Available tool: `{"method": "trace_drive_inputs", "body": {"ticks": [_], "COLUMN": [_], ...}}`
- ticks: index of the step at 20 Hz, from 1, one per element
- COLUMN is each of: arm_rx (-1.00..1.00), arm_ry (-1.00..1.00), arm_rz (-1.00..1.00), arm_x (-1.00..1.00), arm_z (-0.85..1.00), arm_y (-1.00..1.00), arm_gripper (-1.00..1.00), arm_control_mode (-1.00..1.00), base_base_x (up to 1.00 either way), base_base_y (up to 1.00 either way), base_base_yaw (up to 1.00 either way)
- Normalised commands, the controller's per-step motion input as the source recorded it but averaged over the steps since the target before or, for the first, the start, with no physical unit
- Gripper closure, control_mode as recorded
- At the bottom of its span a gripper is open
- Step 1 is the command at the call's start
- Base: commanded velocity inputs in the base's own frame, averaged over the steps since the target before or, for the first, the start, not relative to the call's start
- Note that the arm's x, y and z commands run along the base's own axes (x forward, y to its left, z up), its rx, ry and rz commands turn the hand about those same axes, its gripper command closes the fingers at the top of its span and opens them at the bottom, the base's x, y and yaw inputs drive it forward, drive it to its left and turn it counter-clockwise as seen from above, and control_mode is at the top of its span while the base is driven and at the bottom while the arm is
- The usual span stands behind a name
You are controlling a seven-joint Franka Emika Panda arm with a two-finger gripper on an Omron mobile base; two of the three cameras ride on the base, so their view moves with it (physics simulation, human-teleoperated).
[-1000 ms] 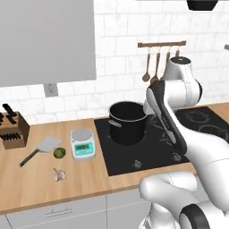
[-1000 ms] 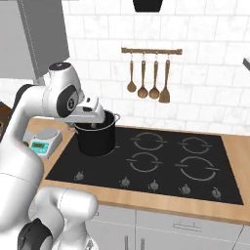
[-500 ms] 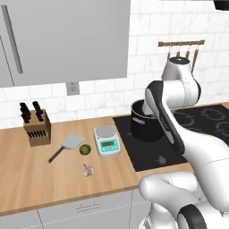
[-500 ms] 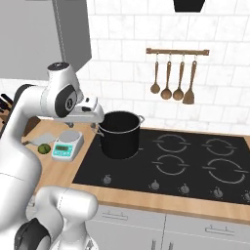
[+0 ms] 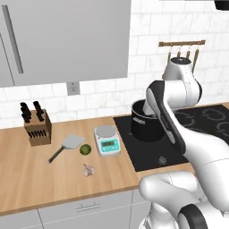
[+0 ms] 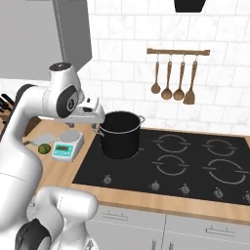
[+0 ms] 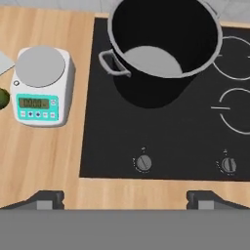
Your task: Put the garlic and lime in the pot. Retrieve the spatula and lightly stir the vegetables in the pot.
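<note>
Left base view: arm folded high over the cooktop edge, hand mostly hidden behind its own links; the pot (image 5: 146, 123) sits on the near-left burner, and the lime (image 5: 85, 149), garlic (image 5: 88, 170) and spatula (image 5: 67, 146) all lie on the wooden counter (image 5: 40, 179) well off to the side of the hand, past the kitchen scale (image 5: 107, 140). Right base view: gripper (image 6: 92, 115) hangs just beside the pot (image 6: 120, 134) rim on its scale side, above the counter edge; jaw gap not readable here. Hand view: the two fingertips (image 7: 46, 198) sit far apart at the bottom edge, so jaws wide open and nothing between them; pot (image 7: 161, 46) is ahead of the jaws and its inside looks empty, scale (image 7: 41, 85) ahead toward one fingertip, a sliver of lime (image 7: 3, 97) at the frame edge beyond it. Step judged: the start, reaching for the first vegetable, nothing loaded yet. Next move needs the hand carried across past the scale, then lowered over the lime or garlic with jaws kept open until they straddle it.
</note>
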Motion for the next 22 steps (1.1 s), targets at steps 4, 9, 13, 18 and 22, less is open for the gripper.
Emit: {"method": "trace_drive_inputs", "body": {"ticks": [4,9,13,18,22], "arm_rx": [0.06,0.0,0.0,0.0,0.0], "arm_ry": [0.04,0.04,0.03,0.01,0.0], "arm_rz": [0.4,0.55,0.34,0.1,0.0], "arm_x": [-0.08,-0.02,-0.18,-0.11,-0.04], "arm_z": [-0.51,-0.87,-0.54,-0.38,0.0], "arm_y": [0.54,1.0,1.0,0.82,-0.03], "arm_gripper": [-1.0,-1.0,-1.0,-1.0,-1.0], "arm_control_mode": [-1.0,-1.0,-1.0,-1.0,-1.0], "base_base_x": [0.0,0.0,0.0,0.0,0.0], "base_base_y": [0.0,0.0,0.0,0.0,0.0], "base_base_yaw": [0.0,0.0,0.0,0.0,0.0]}}
